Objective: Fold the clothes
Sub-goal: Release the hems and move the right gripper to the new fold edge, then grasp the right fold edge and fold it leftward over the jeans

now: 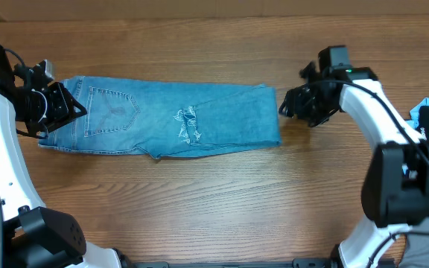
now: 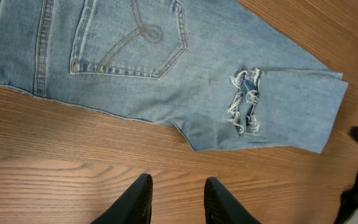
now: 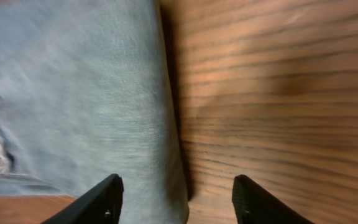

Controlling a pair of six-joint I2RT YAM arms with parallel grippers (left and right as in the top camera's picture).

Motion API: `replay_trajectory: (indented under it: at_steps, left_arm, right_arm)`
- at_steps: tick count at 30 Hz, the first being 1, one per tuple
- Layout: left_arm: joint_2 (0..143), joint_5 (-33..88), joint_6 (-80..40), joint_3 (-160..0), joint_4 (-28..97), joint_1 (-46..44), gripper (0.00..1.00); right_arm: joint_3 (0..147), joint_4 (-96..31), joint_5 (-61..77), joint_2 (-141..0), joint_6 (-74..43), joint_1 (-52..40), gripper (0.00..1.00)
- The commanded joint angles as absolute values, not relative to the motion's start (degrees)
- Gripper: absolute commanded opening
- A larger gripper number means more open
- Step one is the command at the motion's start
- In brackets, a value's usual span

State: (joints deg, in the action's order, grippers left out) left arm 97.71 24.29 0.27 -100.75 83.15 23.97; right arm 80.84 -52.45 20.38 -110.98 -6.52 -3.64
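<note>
Jeans (image 1: pixel 173 119) lie flat — left gripper (image 2: pixel 179 186) narrowly parted, empty, by waist end — right gripper (image 3: pixel 178 186) wide over opp. edge.

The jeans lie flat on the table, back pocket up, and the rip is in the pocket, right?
Not quite: the rip is outside the pocket, further along the jeans. The left wrist view shows it.

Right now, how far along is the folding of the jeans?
Done so far: the jeans lie flat as a narrow strip, one back pocket showing, with a folded edge at the right end. In hand: nothing; the left gripper and right gripper are both open and empty. Left: folding the strip shorter, probably.
</note>
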Motion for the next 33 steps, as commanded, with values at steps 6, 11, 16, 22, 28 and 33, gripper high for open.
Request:
replay_trajectory:
  at_steps: [6,11,16,22,28,33]
  left_arm:
    - [96.6,25.1,1.8,-102.3,83.4,23.6,0.33]
    - [96.6,25.1,1.8,-102.3,83.3,23.6,0.33]
    - [96.6,25.1,1.8,-102.3,83.4,23.6,0.34]
    - [96.6,25.1,1.8,-102.3,83.6,23.6,0.34]
    - [96.6,25.1,1.8,-102.3,83.9,23.6,0.34]
    - [96.6,25.1,1.8,-102.3,83.7,23.6,0.34]
  right_arm:
    - [79.8,-51.5,36.3,-118.5,5.0,-4.3,0.61]
    - [79.8,-51.2,39.1,-119.1,8.0,-4.3,0.47]
    - [79.9,-50.8,37.1,-119.1,6.5,-3.9,0.04]
    - [83.4,-56.6,32.5,-118.3,3.9,0.8,0.04]
    - [90.5,-66.5,21.0,-114.1,-0.3,7.4,0.04]
    - [93.6,-69.8,19.5,-108.7,-1.9,8.9,0.04]
